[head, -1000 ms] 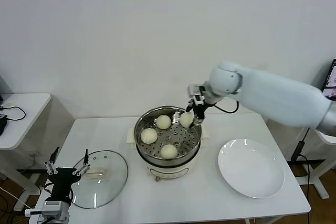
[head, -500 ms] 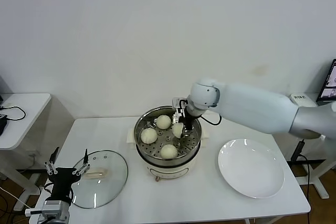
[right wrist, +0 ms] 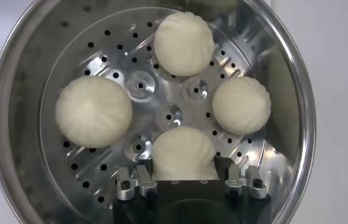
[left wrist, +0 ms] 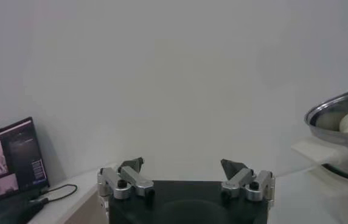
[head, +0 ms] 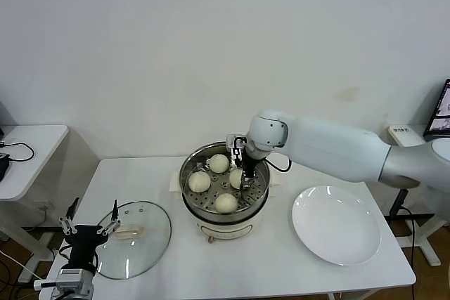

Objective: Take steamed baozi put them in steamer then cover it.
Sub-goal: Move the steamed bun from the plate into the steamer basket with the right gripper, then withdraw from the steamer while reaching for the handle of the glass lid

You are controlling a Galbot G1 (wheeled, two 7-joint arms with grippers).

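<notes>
The steamer point(head: 188, 173) stands mid-table on its white cooker base point(head: 225, 228). Three steamed baozi lie loose on its perforated floor point(right wrist: 162, 100): one point(right wrist: 184, 42), a second point(right wrist: 93, 111) and a third point(right wrist: 241, 105). My right gripper point(head: 244, 177) reaches down into the basket, opening around a fourth baozi point(right wrist: 183, 152), which sits low at the floor between the fingers. The cover point(head: 140, 233), a glass lid with a cream handle point(head: 129, 231), lies flat at the table's left front. My left gripper point(head: 89, 228) hangs open and empty beside the lid.
An empty flat white plate point(head: 336, 224) lies right of the steamer. A small side table point(head: 28, 145) with a cable stands far left. The left wrist view shows the steamer's rim point(left wrist: 338, 112) and a laptop screen point(left wrist: 10, 158).
My right gripper has moved from above the steamer's far right rim down into the basket, carrying the baozi to the floor. The left arm has not moved.
</notes>
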